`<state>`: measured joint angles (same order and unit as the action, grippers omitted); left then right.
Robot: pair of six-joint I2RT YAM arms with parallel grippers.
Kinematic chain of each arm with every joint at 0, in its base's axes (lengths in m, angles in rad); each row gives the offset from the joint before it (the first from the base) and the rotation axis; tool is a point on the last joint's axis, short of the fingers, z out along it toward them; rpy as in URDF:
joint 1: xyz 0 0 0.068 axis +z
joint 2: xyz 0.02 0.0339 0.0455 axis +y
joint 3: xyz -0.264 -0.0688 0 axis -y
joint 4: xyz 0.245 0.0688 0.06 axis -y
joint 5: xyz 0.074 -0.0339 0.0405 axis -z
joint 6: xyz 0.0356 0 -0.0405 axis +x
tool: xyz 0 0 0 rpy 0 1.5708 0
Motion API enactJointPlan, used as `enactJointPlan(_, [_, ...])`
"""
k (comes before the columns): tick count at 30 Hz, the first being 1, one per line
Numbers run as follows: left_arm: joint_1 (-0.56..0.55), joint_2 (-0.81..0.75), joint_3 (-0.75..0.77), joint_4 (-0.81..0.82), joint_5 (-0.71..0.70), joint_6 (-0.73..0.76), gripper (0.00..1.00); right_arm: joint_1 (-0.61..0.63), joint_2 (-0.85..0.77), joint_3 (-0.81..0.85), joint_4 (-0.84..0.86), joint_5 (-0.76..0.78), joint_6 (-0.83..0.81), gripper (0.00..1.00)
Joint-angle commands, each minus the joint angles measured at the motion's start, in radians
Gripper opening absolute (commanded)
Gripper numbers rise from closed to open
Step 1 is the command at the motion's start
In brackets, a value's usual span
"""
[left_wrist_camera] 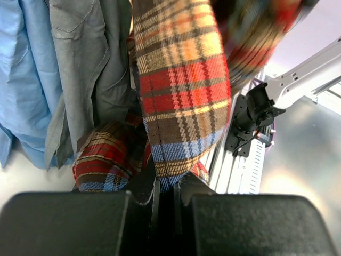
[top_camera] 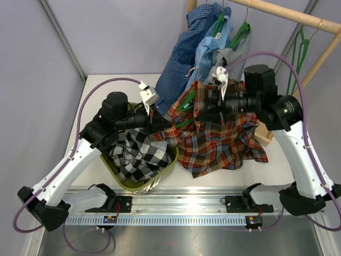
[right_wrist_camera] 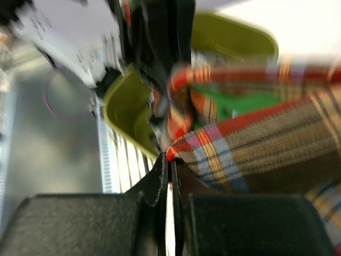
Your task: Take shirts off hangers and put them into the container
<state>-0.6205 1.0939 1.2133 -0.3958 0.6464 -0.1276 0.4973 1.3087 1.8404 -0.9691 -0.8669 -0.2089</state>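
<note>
Altogether five shirts [top_camera: 213, 140], one container [top_camera: 139, 186]

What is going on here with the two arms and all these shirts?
Both arms are working on the plaid shirt. The left gripper and the right gripper are each shut on its cloth, and a green hanger is still inside it. The check shirt already lies in the container. Other shirts hang on the rail behind.

Both arms rise from their bases and bend inward, forearms level and pointing toward each other. The left gripper [left_wrist_camera: 165, 193] and right gripper [right_wrist_camera: 169, 166] are each closed, pinching the red plaid shirt [left_wrist_camera: 181, 90].
</note>
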Motion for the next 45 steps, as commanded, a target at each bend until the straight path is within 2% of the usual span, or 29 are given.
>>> enactJointPlan(1, [0.008,-0.064,-0.014,0.124,0.01,0.042,0.0,0.014,-0.095,-0.094,-0.215,0.058,-0.352,0.06])
enactJointPlan(2, [0.013,-0.077,-0.029,0.149,0.012,0.042,0.0,0.014,-0.13,-0.119,-0.227,0.109,-0.406,0.07])
enactJointPlan(4, [0.021,-0.088,-0.043,0.173,0.028,0.037,0.0,0.012,-0.16,-0.184,-0.256,0.146,-0.46,0.17])
enactJointPlan(6, [0.024,-0.101,-0.058,0.202,0.045,0.058,0.0,0.012,-0.204,-0.204,-0.26,0.195,-0.497,0.33])
enactJointPlan(7, [0.024,-0.106,-0.063,0.209,0.061,0.071,0.0,0.007,-0.216,-0.192,-0.269,0.2,-0.517,0.63])
enactJointPlan(8, [0.024,-0.114,-0.069,0.207,0.064,0.089,0.0,-0.002,-0.233,-0.17,-0.282,0.186,-0.544,0.72])
enactJointPlan(12, [0.025,-0.143,-0.07,0.115,0.088,0.291,0.0,-0.075,-0.238,-0.012,-0.315,0.167,-0.622,0.77])
enactJointPlan(18, [0.025,-0.163,0.014,-0.128,0.107,0.524,0.0,-0.094,-0.198,0.066,-0.324,0.149,-0.759,0.8])
enactJointPlan(22, [0.025,-0.126,0.112,-0.282,0.128,0.591,0.0,-0.094,-0.157,0.098,-0.321,0.054,-0.804,0.8])
enactJointPlan(25, [0.024,-0.121,0.124,-0.293,0.15,0.591,0.0,-0.092,-0.111,0.12,-0.355,-0.009,-0.814,0.81])
enactJointPlan(33, [0.022,-0.143,0.12,-0.233,0.2,0.537,0.0,-0.089,-0.02,0.1,-0.413,-0.086,-0.831,0.77])
enactJointPlan(37, [0.022,-0.138,0.117,-0.169,0.159,0.517,0.0,-0.056,0.003,0.099,-0.487,-0.153,-0.87,0.68])
enactJointPlan(41, [0.022,-0.097,0.138,-0.129,0.124,0.494,0.0,-0.039,-0.009,0.05,-0.453,-0.138,-0.83,0.39])
enactJointPlan(42, [0.022,-0.089,0.143,-0.124,0.118,0.491,0.0,-0.039,-0.012,0.045,-0.444,-0.132,-0.825,0.2])
enactJointPlan(45, [0.024,-0.063,0.16,-0.117,0.088,0.49,0.0,-0.039,-0.034,0.027,-0.418,-0.106,-0.799,0.01])
